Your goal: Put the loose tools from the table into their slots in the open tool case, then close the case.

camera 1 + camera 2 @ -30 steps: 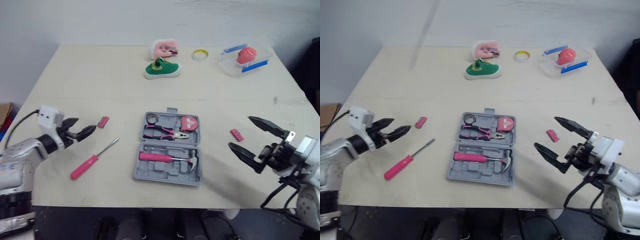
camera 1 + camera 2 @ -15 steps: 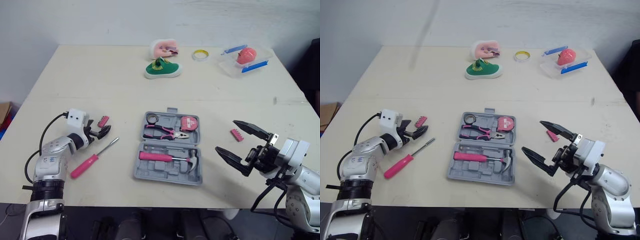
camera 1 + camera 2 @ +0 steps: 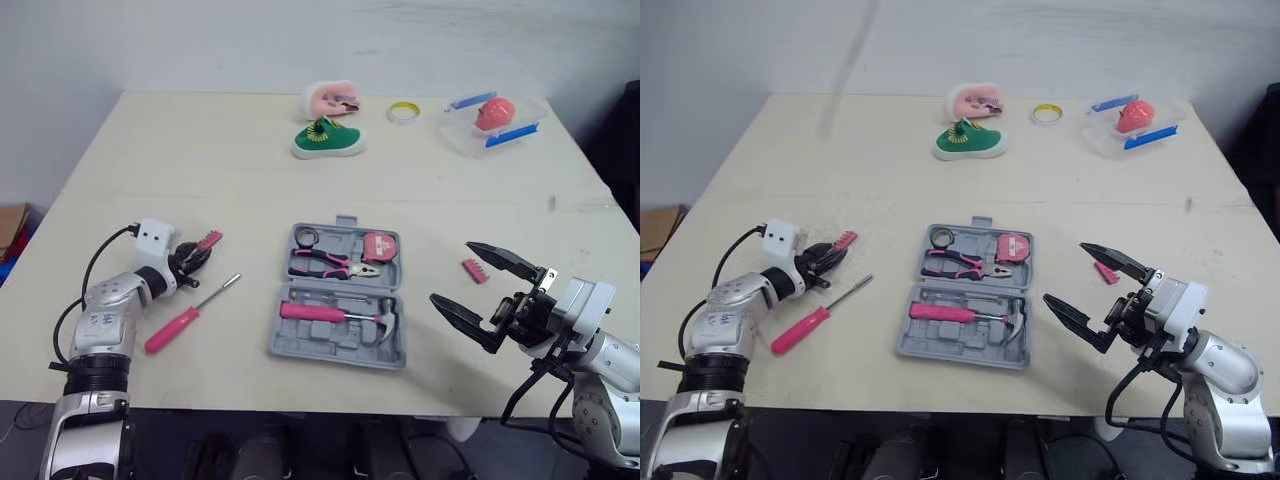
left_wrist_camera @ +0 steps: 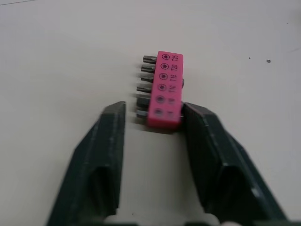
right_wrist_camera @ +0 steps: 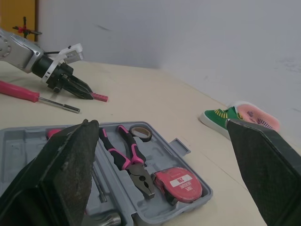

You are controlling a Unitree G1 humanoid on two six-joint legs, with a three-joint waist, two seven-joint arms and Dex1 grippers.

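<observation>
1. My left claw sits low over the table, well to the left of the tool case. Its fingers are apart and straddle the near end of a pink bit holder. One finger touches the holder's side. The other stands just off the tips of the bits, so nothing is clamped.
2. That bit holder lies flat on the table, left of the tool case and well apart from it.
3. The screwdriver lies loose on the table left of the tool case, just beside my left claw. Its pink handle points away from the case and its metal tip points toward it.
4. The tool case lies open and flat. Its far half holds a small roll of tape, the pliers and the tape measure. Its near half holds the hammer.
5. A second pink bit holder lies loose on the table, right of the tool case.
6. My right claw hangs right of the tool case, near that second holder. Its fingers are spread wide and hold nothing.
</observation>
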